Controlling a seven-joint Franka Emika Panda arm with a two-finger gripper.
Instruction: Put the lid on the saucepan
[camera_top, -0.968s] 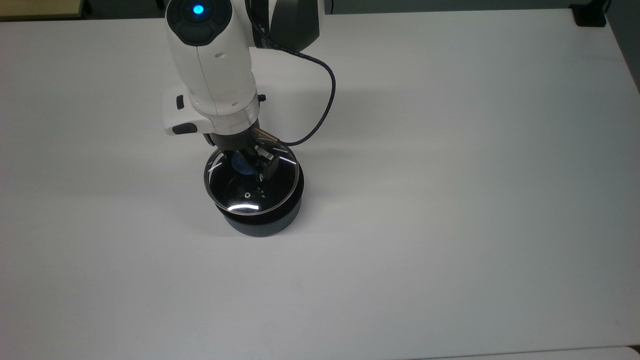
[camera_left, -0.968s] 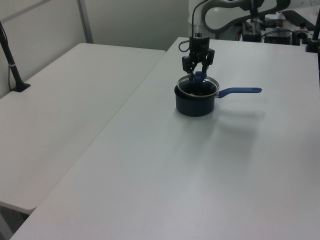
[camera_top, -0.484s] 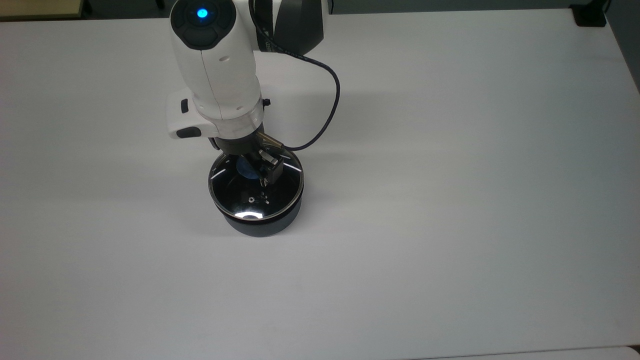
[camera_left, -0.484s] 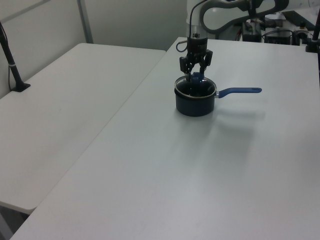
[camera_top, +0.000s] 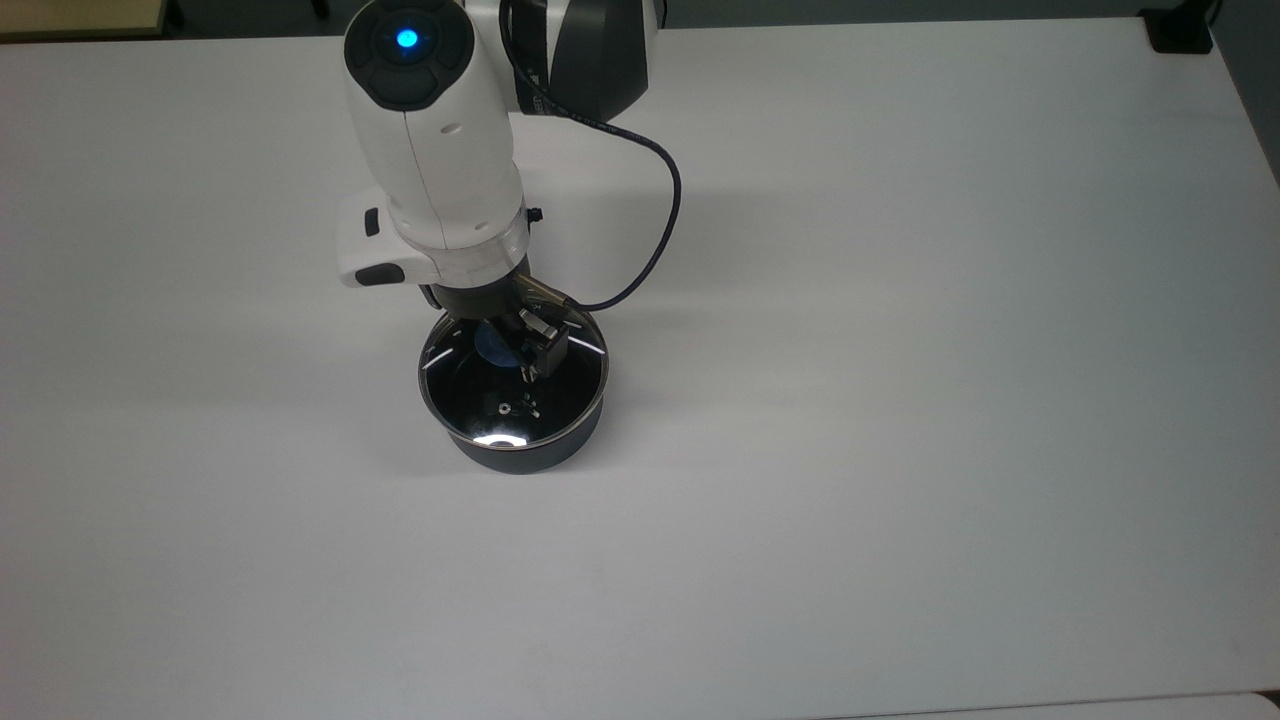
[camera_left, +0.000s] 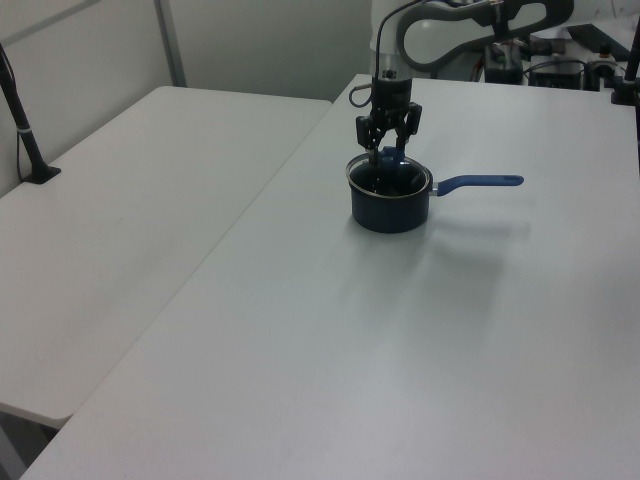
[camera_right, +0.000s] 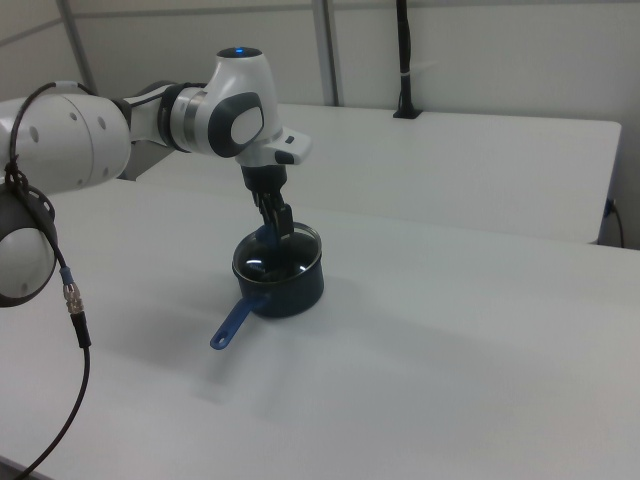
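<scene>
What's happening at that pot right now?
Claw shut on lid knob. Lid low over saucepan, seating unconfirmed. Table around it: nothing in the way.

Bright overhead glare on the lid (camera_top: 505, 405); shadows soft, perhaps diffuse.

We're looking at a robotics lab: a white robot arm (camera_right: 235, 115) is reaching over a bare white worktop (camera_top: 900, 350), with partition walls (camera_right: 480, 50) and cabled equipment (camera_left: 530, 60) standing behind.
</scene>
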